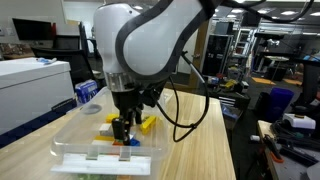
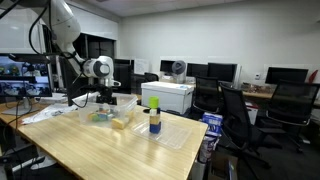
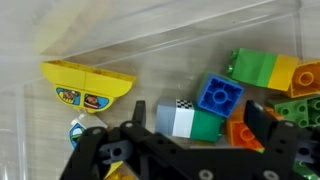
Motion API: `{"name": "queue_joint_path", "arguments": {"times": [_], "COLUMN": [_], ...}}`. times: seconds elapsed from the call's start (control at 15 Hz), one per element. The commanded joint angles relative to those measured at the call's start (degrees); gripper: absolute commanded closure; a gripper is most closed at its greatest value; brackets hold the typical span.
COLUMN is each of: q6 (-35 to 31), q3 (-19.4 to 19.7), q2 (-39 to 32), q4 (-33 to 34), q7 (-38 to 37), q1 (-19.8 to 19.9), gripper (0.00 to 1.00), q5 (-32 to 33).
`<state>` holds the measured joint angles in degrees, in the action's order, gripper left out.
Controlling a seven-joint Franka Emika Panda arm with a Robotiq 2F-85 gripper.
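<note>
Gripper (image 3: 197,112), spread wide and empty, hangs in a clear plastic bin (image 3: 150,40). A blue square plastic brick (image 3: 218,95) lies just beneath. Any grip should centre there, clear of the adjoining green block (image 3: 207,127).

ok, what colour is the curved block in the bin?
Yellow. The curved block shows best in the wrist view.

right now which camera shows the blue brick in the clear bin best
The wrist view: the blue brick lies hollow side up, close and sharp, ahead of the open gripper. In exterior view 1 the bricks in the clear bin, blue among them, can be seen but smaller; exterior view 2 shows only specks of colour.
</note>
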<state>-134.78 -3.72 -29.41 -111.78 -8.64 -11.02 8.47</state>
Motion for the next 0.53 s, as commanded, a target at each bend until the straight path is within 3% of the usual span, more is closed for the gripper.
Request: {"name": "queue_joint_path", "arguments": {"times": [0.0, 0.47], "q6": [-0.06, -10.9], "q3": [-2.52, 1.84], "q2": [1.54, -0.68], "q4": [-2.92, -6.27], "q7": [5.31, -1.86], "q1": [2.16, -0.86], "gripper": [0.0, 0.0], "q5": [-3.98, -0.13]}}
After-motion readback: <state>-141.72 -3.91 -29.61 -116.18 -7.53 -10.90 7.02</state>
